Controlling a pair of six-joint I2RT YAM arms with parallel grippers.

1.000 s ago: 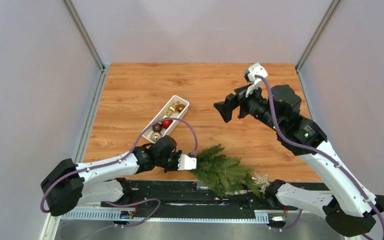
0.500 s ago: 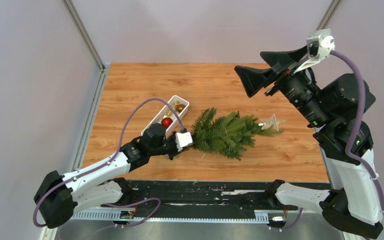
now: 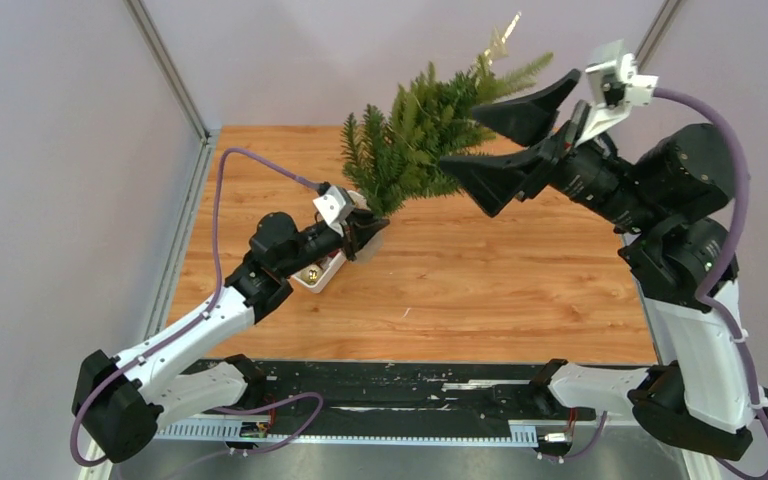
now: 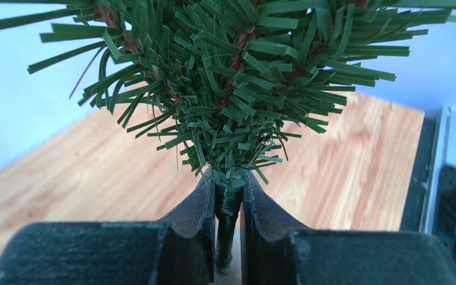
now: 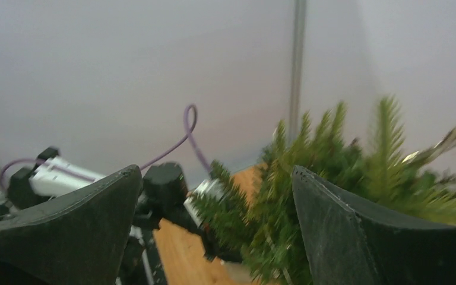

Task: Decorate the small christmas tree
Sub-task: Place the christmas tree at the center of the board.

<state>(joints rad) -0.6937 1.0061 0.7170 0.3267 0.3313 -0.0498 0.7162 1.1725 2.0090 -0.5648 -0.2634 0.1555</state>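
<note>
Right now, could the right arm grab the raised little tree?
Probably yes: the right gripper stands wide open at the small christmas tree, whose trunk alone the left gripper pinches.

green small christmas tree [image 3: 412,140], orange wood-grain table [image 3: 480,290].

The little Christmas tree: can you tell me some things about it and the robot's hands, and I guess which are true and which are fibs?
1. The small christmas tree lies flat on the table. False: it is up in the air, tilted, with its top toward the back wall.
2. The left gripper pinches the tree's thin trunk. True.
3. The right gripper is shut tight. False: its jaws stand wide open right by the branches, holding nothing.
4. A pale star sits at the tip of the tree. True.
</note>
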